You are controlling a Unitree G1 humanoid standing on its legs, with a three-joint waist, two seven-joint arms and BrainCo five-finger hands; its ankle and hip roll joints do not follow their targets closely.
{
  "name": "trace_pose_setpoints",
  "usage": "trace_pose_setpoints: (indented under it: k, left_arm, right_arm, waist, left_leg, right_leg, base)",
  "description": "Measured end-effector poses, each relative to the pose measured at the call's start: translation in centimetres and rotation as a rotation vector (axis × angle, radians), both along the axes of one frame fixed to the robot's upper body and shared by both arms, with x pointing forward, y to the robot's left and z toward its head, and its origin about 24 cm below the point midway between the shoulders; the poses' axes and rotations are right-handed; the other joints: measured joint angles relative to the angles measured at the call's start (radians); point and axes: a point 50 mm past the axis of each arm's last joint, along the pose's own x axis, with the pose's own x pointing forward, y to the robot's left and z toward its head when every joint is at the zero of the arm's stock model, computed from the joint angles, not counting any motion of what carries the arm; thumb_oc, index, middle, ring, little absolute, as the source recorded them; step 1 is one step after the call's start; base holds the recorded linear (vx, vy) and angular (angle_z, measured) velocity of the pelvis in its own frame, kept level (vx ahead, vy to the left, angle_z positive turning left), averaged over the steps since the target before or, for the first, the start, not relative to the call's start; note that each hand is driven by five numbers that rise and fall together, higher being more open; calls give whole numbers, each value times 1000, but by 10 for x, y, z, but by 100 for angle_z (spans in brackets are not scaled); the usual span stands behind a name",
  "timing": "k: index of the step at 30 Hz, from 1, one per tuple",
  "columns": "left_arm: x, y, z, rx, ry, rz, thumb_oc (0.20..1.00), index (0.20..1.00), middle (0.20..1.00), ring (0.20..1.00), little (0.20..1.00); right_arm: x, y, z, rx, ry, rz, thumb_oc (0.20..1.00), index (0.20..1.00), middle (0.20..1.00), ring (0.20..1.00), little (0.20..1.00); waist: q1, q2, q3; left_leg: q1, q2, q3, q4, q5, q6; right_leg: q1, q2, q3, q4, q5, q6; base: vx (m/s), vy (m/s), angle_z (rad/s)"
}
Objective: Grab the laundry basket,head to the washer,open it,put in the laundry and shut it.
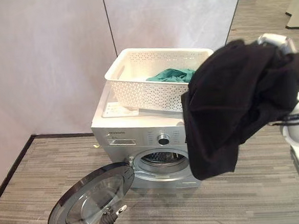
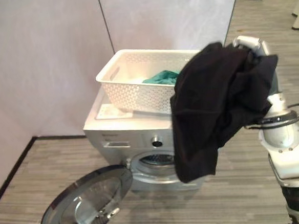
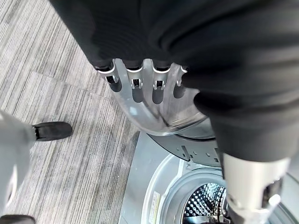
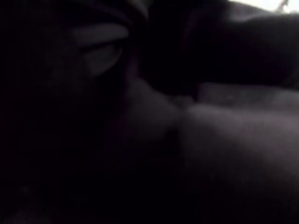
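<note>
Black garment (image 1: 231, 106), soft, light and floppy, hangs draped over the right hand (image 2: 250, 43); whether those fingers grip it I cannot tell. Left hand (image 3: 140, 81) fingers are spread wide beside the washer door (image 1: 89, 198). Best taken bunched near its top.

The washer (image 1: 141, 138) is silver-grey with a chrome-ringed dial, and its open door (image 1: 91, 198) is a dark glassy disc rimmed in silver. On top sits a white laundry basket (image 1: 152, 76) whose walls carry a fine perforated lattice pattern. Inside it lies a teal green cloth (image 1: 171, 75). To the right hangs a plain black garment (image 1: 231, 106). The floor (image 1: 248, 197) is grey with thin streaked plank lines; the far wall (image 1: 48, 57) is pale lilac-grey above a dark skirting strip.
</note>
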Motion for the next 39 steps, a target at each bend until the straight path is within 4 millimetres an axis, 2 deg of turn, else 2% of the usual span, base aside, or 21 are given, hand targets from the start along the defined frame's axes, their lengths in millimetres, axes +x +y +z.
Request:
trace_pose_setpoints:
  k: [1, 2, 4, 5, 6, 8, 10, 12, 13, 15, 16, 17, 21, 27, 31, 39]
  left_arm:
    - [-1, 0, 0, 1, 1, 1, 1000, 1000, 1000, 1000, 1000]
    - [5, 0, 3, 0, -26, -5, 1000, 1000, 1000, 1000, 1000]
    - [13, -4, 8, -6, -62, -22, 1000, 1000, 1000, 1000, 1000]
    - [16, -7, 10, -11, -80, -39, 1000, 1000, 1000, 1000, 1000]
    - [27, -14, 20, -21, -152, -80, 1000, 1000, 1000, 1000, 1000]
    - [40, -18, 32, -30, -227, -100, 1000, 1000, 1000, 1000, 1000]
    - [68, -13, 74, -3, -453, -158, 1000, 1000, 1000, 1000, 1000]
    - [79, -6, 93, 41, -543, -204, 1000, 1000, 1000, 1000, 1000]
    - [87, 2, 111, 80, -612, -255, 1000, 1000, 1000, 1000, 1000]
    - [97, 8, 132, 141, -689, -327, 1000, 1000, 1000, 1000, 1000]
    - [101, 10, 140, 163, -718, -353, 1000, 1000, 1000, 1000, 1000]
    - [108, 14, 158, 223, -782, -416, 1000, 1000, 1000, 1000, 1000]
    - [123, 10, 195, 350, -896, -608, 1000, 1000, 1000, 1000, 1000]
    - [133, -7, 208, 361, -943, -733, 1000, 1000, 1000, 1000, 1000]
    - [138, -33, 208, 313, -948, -841, 1000, 1000, 1000, 1000, 1000]
    - [138, -61, 204, 232, -952, -902, 1000, 1000, 1000, 1000, 1000]
  right_arm:
    - [-2, -2, -4, 5, 17, -3, 200, 200, 200, 200, 200]
    - [-8, -6, -14, 25, 53, -12, 200, 200, 200, 200, 200]
    - [-10, -7, -23, 41, 99, -4, 200, 200, 200, 200, 200]
    - [-11, -7, -27, 47, 120, 3, 200, 200, 200, 200, 200]
    - [-14, -9, -36, 63, 166, 13, 200, 200, 200, 200, 200]
    - [-14, -8, -40, 50, 193, 25, 200, 200, 200, 200, 200]
    - [-14, -4, -49, 61, 249, 65, 200, 200, 200, 200, 200]
    - [-13, 3, -52, 61, 279, 114, 200, 200, 200, 200, 200]
    - [-12, 11, -61, 90, 320, 166, 200, 200, 200, 200, 200]
    - [-17, 13, -70, 105, 367, 189, 200, 200, 200, 200, 200]
    - [-18, 12, -74, 114, 391, 191, 200, 200, 200, 200, 200]
    - [-20, 13, -83, 141, 442, 210, 200, 200, 200, 200, 200]
    - [-21, 17, -88, 182, 479, 269, 200, 200, 200, 200, 200]
    - [-15, 22, -82, 186, 460, 292, 200, 200, 200, 200, 200]
    - [-11, 24, -79, 205, 450, 291, 200, 200, 200, 200, 200]
    - [-9, 25, -82, 255, 438, 270, 200, 200, 200, 200, 200]
  waist:
    - [-1, 2, 0]
    - [-5, -8, 15]
    - [0, -11, 42]
    - [3, -7, 55]
    - [3, 7, 82]
    - [19, 27, 101]
    - [28, 41, 139]
    - [27, 39, 139]
    - [27, 29, 145]
    - [11, 31, 142]
    - [4, 24, 145]
    - [1, 8, 146]
    - [2, -4, 142]
    - [-3, -1, 139]
    - [-4, 3, 132]
    - [-10, 10, 107]
  left_leg:
    - [-19, 0, -19, 16, 2, -3]
    - [-55, 1, -63, 48, 3, -4]
    - [-77, 5, -98, 68, 7, -8]
    - [-87, 6, -114, 80, 11, -13]
    - [-110, 7, -149, 99, 16, -20]
    - [-120, 11, -169, 104, 26, -31]
    - [-128, 17, -226, 112, 35, -51]
    - [-123, 13, -272, 100, 16, -67]
    - [-108, -11, -318, 101, -8, -51]
    - [-108, -28, -328, 83, -3, -37]
    - [-104, -32, -328, 79, 0, -34]
    - [-86, -42, -328, 65, 8, -33]
    - [-53, -64, -325, 34, 13, -26]
    - [-10, -67, -321, -3, 13, -25]
    - [5, -65, -315, -14, 14, -25]
    - [12, -62, -304, -23, 14, -25]
  right_leg:
    - [0, 4, -15, 2, -1, -1]
    - [2, 11, -53, 2, -9, -3]
    - [6, 21, -82, 3, -11, -10]
    - [12, 29, -89, 3, -16, -16]
    - [18, 40, -111, -1, -25, -31]
    - [11, 51, -117, 10, -26, -37]
    - [-13, 56, -113, 63, -51, -60]
    - [-37, 54, -105, 99, -66, -61]
    - [-53, 42, -83, 130, -74, -62]
    - [-46, 40, -79, 141, -77, -36]
    - [-40, 35, -83, 139, -76, -34]
    - [-28, 27, -82, 120, -69, -30]
    - [23, 8, -83, 46, -43, -20]
    - [59, 4, -78, 17, -38, -18]
    - [69, 5, -56, 11, -37, -19]
    - [71, 6, -48, 6, -37, -19]
  base:
    - [-204, -262, 70]
    - [-161, -173, 79]
    - [-140, -126, 64]
    - [-117, -83, 74]
    - [-189, -70, 71]
    - [-213, -54, 44]
    - [-126, 21, 16]
    - [1, 37, -20]
    - [65, 44, -36]
    - [69, 40, -3]
    - [85, 44, 18]
    - [107, 62, 6]
    - [59, 40, 2]
    - [50, 40, -1]
    - [6, 35, -4]
    - [3, 9, -4]
